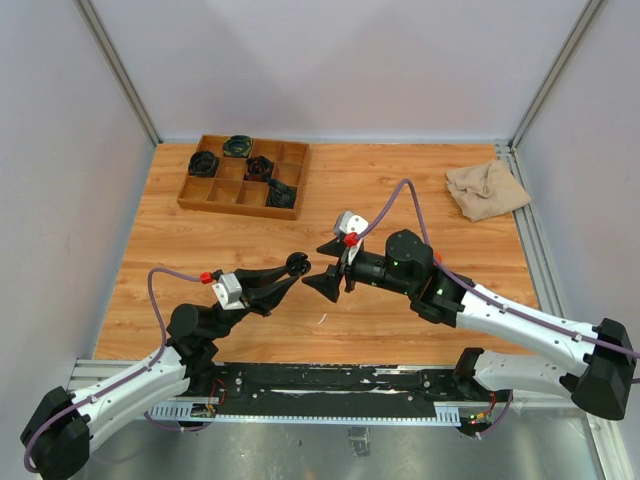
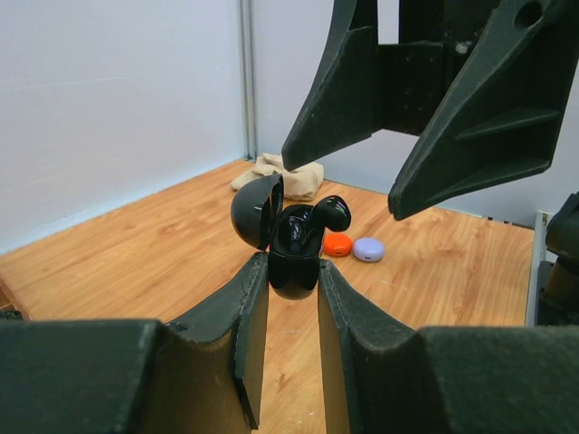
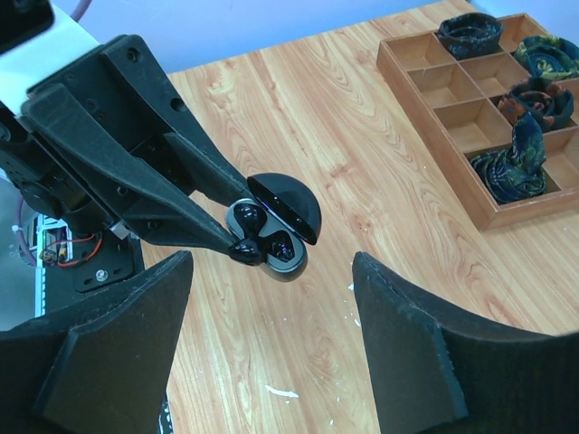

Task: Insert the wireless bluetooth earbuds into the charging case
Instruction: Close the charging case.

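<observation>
My left gripper (image 1: 297, 264) is shut on the base of a black round charging case (image 2: 294, 264), held above the table with its lid (image 2: 257, 210) open. In the right wrist view, one black earbud (image 3: 244, 215) sits in the case (image 3: 288, 256). A second black earbud (image 3: 246, 249) lies tilted at the rim, and it sticks up out of the case in the left wrist view (image 2: 328, 214). My right gripper (image 1: 323, 268) is open and empty, its fingers (image 3: 122, 339) spread wide just beside the case. Other earbuds are out of view.
An orange round case (image 2: 336, 244) and a lavender round case (image 2: 368, 249) lie on the table beyond the held case. A wooden compartment tray (image 1: 190, 195) with dark coiled items stands at the back left. A beige cloth (image 1: 487, 188) lies at the back right. Pale slivers (image 3: 280, 391) dot the wood.
</observation>
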`<state>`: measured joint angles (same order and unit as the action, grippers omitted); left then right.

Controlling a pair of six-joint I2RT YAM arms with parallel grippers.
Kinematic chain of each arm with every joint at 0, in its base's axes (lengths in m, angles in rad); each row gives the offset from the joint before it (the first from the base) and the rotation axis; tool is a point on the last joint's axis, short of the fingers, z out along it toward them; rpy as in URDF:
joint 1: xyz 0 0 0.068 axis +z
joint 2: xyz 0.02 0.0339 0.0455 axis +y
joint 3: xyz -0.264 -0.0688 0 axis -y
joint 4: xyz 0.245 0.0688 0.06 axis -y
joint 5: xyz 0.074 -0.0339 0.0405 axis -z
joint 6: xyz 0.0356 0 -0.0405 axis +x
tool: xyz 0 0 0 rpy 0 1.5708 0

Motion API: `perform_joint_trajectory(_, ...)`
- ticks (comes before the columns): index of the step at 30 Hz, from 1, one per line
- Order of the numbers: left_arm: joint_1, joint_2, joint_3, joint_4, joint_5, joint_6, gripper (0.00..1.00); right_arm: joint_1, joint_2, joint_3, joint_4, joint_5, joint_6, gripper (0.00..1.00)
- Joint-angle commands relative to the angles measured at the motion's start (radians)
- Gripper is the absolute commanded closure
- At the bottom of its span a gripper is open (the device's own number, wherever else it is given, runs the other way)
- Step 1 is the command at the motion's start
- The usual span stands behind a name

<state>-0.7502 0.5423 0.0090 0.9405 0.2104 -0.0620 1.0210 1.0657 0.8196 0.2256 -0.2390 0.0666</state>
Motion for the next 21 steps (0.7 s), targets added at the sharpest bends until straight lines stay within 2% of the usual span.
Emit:
perform_joint_trajectory(1,-0.005,-0.001,-0.014,0.028,-0.011,-0.002,1.00,0.013,0.023,0.020,0.007,0.031,-0.010,0.27)
perform_joint_trajectory(21,-0.005,-0.008,-0.020,0.043,0.022,-0.009,1.00,0.013,0.001,-0.021,0.006,0.173,-0.057,0.27)
